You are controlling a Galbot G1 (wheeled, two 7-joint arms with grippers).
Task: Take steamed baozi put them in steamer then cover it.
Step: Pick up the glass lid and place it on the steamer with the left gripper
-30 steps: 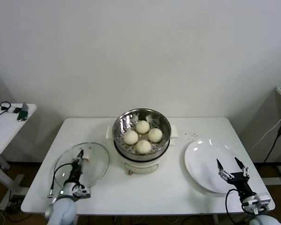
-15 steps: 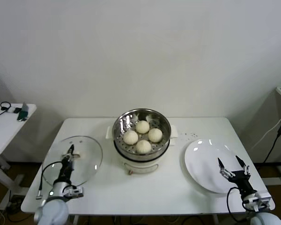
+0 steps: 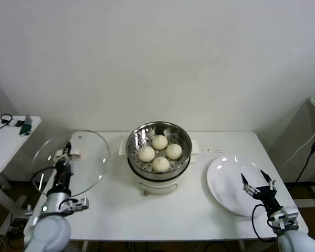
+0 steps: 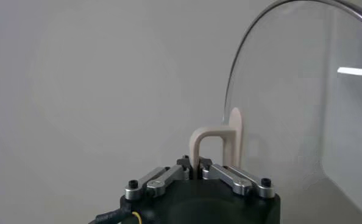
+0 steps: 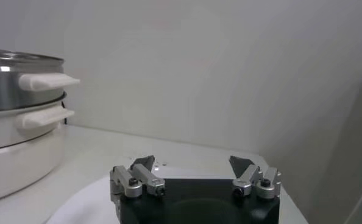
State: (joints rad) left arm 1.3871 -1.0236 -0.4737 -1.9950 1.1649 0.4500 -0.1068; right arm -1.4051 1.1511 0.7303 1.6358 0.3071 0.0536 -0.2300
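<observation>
1. The left gripper is clamped on the cream handle of the glass lid, holding the lid up off the worktop at the worktop's left end.
2. In the left wrist view the gripper's two fingers meet tight around the foot of the handle, and the curved glass edge of the lid rises just beside it.
3. The lid is tilted in the head view, its round face turned partly toward the camera, and it hangs over the left edge of the worktop, apart from the steamer.
4. The steamer, a shiny steel basket on a cream-white pot base, stands near the middle of the worktop toward the back, uncovered.
5. Four steamed baozi lie inside the steamer on its perforated bottom, set close together in a diamond.
6. The right gripper stands with its jaws spread wide and nothing between them, over the near right part of the white plate.
7. The plate lies flat on the right side of the worktop, well apart from the steamer.
8. In the right wrist view the spread fingers show in front, with the steamer's side and its two cream side handles farther off.
9. A small side table stands beyond the worktop's left end with dark items on it, too small to tell.
</observation>
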